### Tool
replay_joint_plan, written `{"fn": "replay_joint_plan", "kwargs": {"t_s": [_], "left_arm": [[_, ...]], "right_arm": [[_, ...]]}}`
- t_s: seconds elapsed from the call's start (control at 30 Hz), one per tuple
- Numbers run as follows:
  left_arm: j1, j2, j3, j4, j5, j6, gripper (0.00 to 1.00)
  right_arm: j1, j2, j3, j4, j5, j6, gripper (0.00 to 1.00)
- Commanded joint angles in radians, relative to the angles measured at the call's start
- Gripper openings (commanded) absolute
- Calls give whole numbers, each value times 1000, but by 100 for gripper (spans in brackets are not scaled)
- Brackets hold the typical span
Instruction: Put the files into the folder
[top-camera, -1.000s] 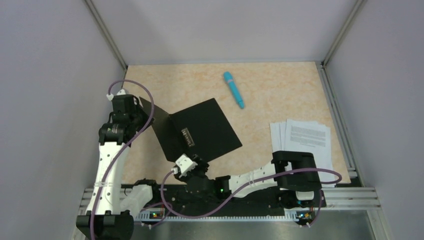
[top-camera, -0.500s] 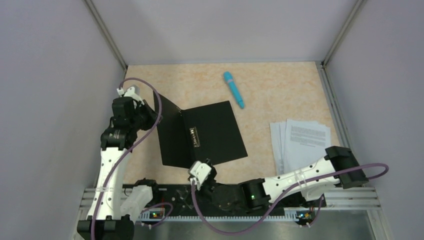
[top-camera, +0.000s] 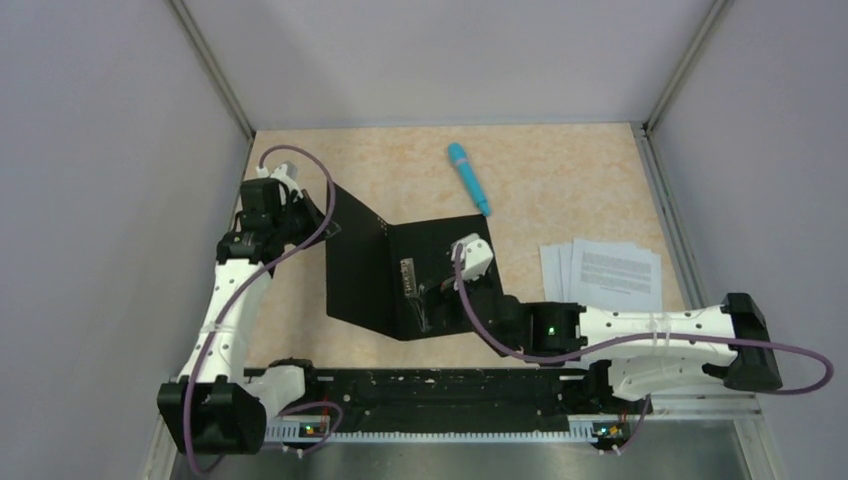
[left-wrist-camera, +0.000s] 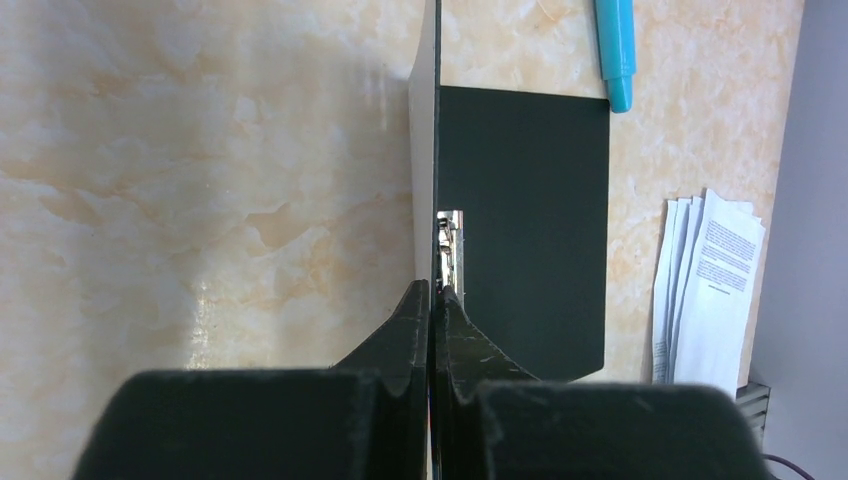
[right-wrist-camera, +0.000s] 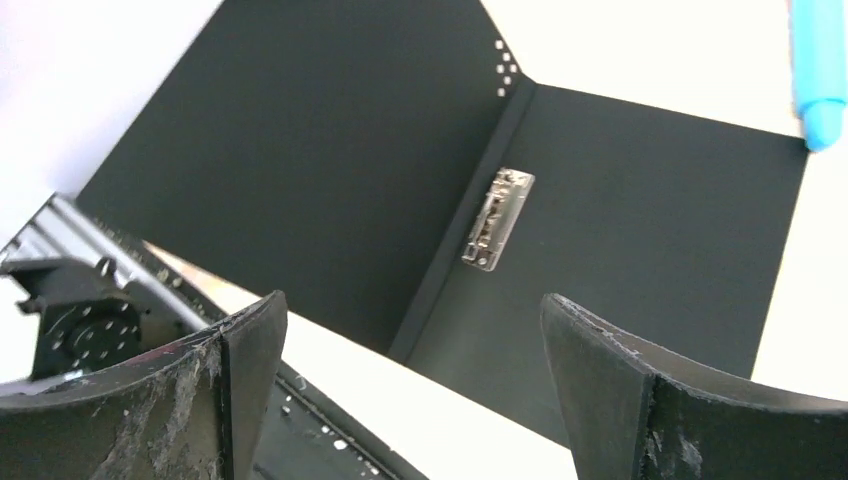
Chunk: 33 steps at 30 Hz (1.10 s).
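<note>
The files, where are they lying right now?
In the top view the files lie on the right of the table, apart from the open folder to their left.

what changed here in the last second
The left gripper, shut on the flat black folder, carried its cover farther back. The right gripper, jaws open, swung from the folder's near edge to above its black inside. The white paper sheets and blue pen-like stick stayed put.

Folder (top-camera: 365, 275) open mid-bench (top-camera: 560, 170), left cover upright, its edge pinched in left gripper (left-wrist-camera: 432, 300). Right gripper (right-wrist-camera: 412, 310) over right leaf. Files (top-camera: 610, 270) right of folder, apart. Marker (top-camera: 467, 178) behind folder.
</note>
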Motion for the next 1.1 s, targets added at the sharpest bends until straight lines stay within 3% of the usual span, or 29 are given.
{"fn": "replay_joint_plan", "kwargs": {"t_s": [0.0,0.1,0.27,0.4,0.47,0.53,0.73,0.8,1.07], "left_arm": [[13,26,63,58,-11,21,0],[39,56,92,30,-49,47,3],[58,114,158,-27,-181,82,43],[58,147,260,-114,-479,92,55],[58,148,320,-153,-584,92,57],[57,128,379,-172,-597,99,57],[23,53,446,-158,-375,43,52],[-20,59,429,-157,-303,11,46],[-154,82,246,-94,-241,-73,31]], "right_arm": [[-96,-56,-28,-77,-59,97,95],[-159,-58,-41,-85,-96,109,96],[-238,-18,-36,-84,-162,126,95],[-275,51,-13,-84,-194,130,96],[-289,88,2,-85,-207,132,95],[-300,131,23,-84,-214,131,95],[-317,322,125,-84,-249,124,95],[-327,378,159,-80,-265,122,95],[-366,600,318,-81,-294,111,91]]}}
